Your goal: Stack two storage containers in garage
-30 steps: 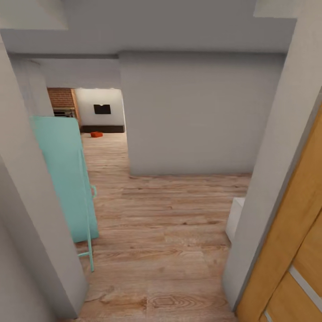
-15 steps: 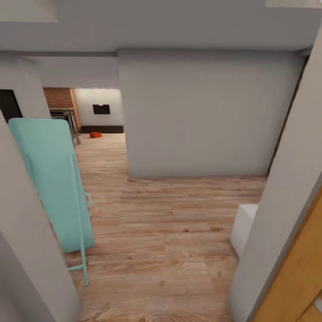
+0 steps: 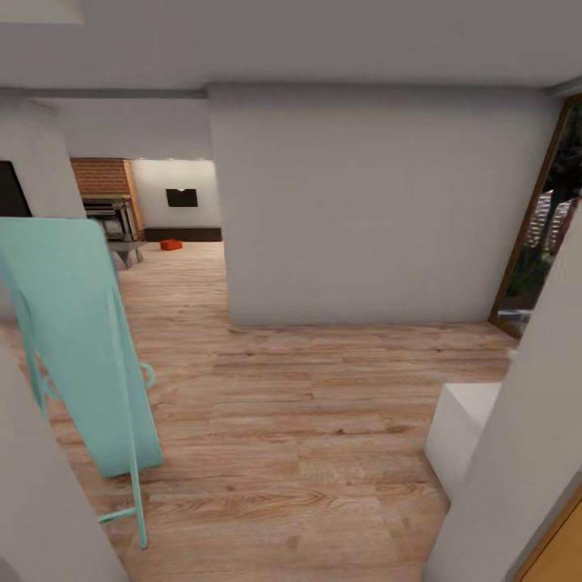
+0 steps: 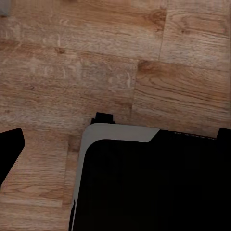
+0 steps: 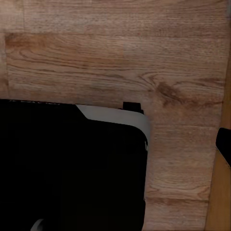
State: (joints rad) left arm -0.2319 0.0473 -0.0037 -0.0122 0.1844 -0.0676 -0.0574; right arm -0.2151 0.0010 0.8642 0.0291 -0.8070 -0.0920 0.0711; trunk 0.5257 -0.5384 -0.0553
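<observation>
1. Lying far down the hall, one orange storage container [image 3: 170, 244] sat on the living room [image 3: 162, 210] floor.
2. Both wrist views faced wood planks [image 4: 115, 57] (finger state: cannot tell).

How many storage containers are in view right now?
1: a small orange-red storage container on the far living room floor, near the dark low cabinet. The second may be hidden behind the walls.

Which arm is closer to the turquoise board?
Left, probably. The turquoise board stands at the robot's front left, on the left arm's side. Both arms hang low over the wood floor beside the base, the right one farther across.
</observation>
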